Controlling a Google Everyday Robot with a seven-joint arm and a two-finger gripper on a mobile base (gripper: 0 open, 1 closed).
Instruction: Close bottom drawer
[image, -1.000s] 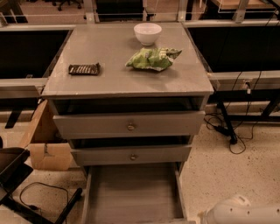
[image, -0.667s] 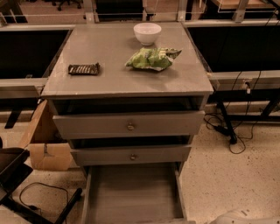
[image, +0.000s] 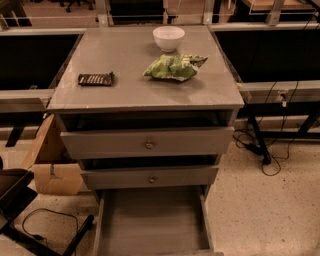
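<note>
The bottom drawer (image: 150, 220) of the grey cabinet (image: 145, 85) is pulled far out toward me. Its long flat grey inside shows, and its front panel runs off the lower edge of the view. The middle drawer (image: 150, 177) and the top drawer (image: 148, 144) each stand slightly out, both with a small round knob. My gripper is not in view, and no part of the arm shows.
On the cabinet top sit a white bowl (image: 168, 38), a green chip bag (image: 173, 67) and a dark snack bar (image: 96, 79). A cardboard box (image: 52, 162) and a black chair base (image: 30, 220) stand at left. Cables (image: 260, 150) trail at right.
The white arm part at the lower right corner has dropped out of view. The drawers and the things on top have not moved.
</note>
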